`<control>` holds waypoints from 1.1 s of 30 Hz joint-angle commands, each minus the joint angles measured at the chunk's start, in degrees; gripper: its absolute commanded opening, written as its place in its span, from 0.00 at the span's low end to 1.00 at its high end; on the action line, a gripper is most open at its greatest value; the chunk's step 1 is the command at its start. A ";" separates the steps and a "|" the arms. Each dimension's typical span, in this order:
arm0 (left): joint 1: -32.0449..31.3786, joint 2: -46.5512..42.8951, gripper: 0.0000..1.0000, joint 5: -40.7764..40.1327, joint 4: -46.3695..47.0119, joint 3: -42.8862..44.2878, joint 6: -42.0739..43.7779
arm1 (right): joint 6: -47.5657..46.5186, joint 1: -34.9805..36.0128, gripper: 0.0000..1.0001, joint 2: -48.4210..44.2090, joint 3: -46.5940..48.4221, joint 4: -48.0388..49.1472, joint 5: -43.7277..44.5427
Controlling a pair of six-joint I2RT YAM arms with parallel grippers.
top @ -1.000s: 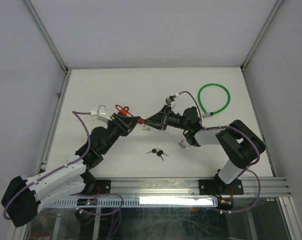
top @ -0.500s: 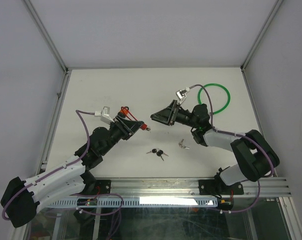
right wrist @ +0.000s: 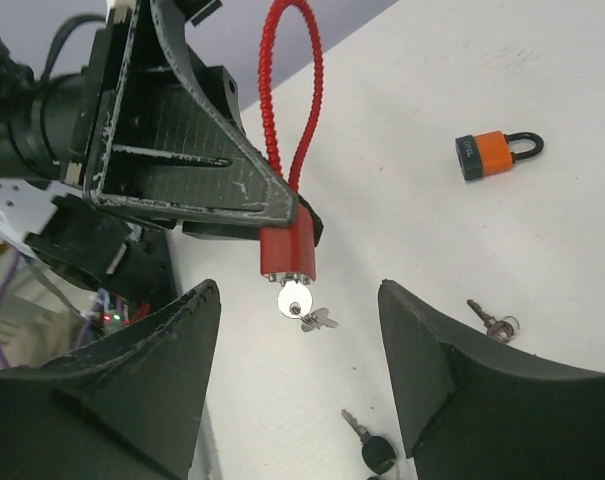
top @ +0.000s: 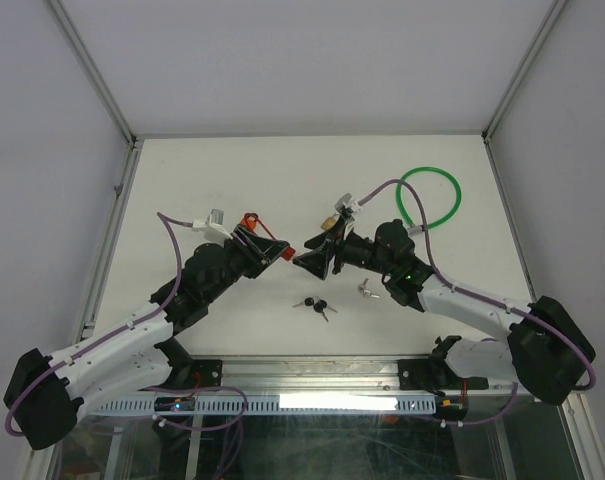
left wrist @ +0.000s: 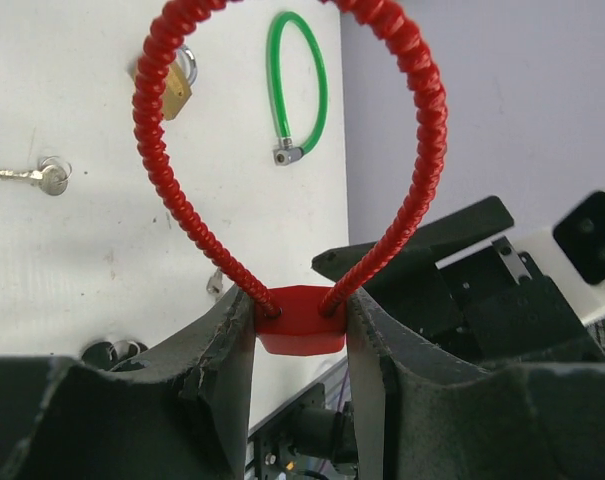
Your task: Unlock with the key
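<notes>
Left gripper (left wrist: pixel 300 330): its two fingers press on both sides of the body of the red cable lock (left wrist: pixel 300 328) and hold it above the table (top: pixel 232 170).
Left arm: it stretches from its base forward and to the right, toward the middle of the table, with the wrist raised.
Right gripper (right wrist: pixel 297 290): the jaws stand wide apart and grip nothing; the fingers are on either side of the key (right wrist: pixel 294 299) and do not touch it.
Right arm: it reaches from its base to the left, and its gripper points at the left gripper, close to the lock.
Lock: the coiled red loop (left wrist: pixel 422 120) has both ends in the body.
Key: silver, it sits in the end face of the lock body.
Table: an orange padlock (right wrist: pixel 495 152), a brass padlock (left wrist: pixel 167 85), a green cable loop (top: pixel 429 200), two black-headed keys (top: pixel 315 305) and a loose silver key (top: pixel 365 290) lie on it.
</notes>
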 commanded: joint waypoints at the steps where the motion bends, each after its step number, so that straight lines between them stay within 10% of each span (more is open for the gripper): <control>1: 0.42 0.72 0.00 0.91 1.35 3.40 -1.12 | -14.26 4.39 0.66 -0.87 2.61 -0.92 9.31; 24: 0.43 3.50 0.00 4.83 2.88 4.16 -1.74 | -16.21 8.43 0.55 5.03 4.79 4.68 11.87; 25: 0.42 3.36 0.00 4.79 2.85 4.17 -1.75 | -16.41 8.45 0.28 5.08 4.76 4.43 12.08; 29: 0.41 1.87 0.09 3.71 1.66 4.14 -1.59 | -17.03 8.45 0.01 5.05 4.47 3.51 11.99; 33: 0.41 0.51 0.26 2.81 0.09 4.43 -1.22 | -17.21 8.53 0.00 4.57 3.82 3.15 12.37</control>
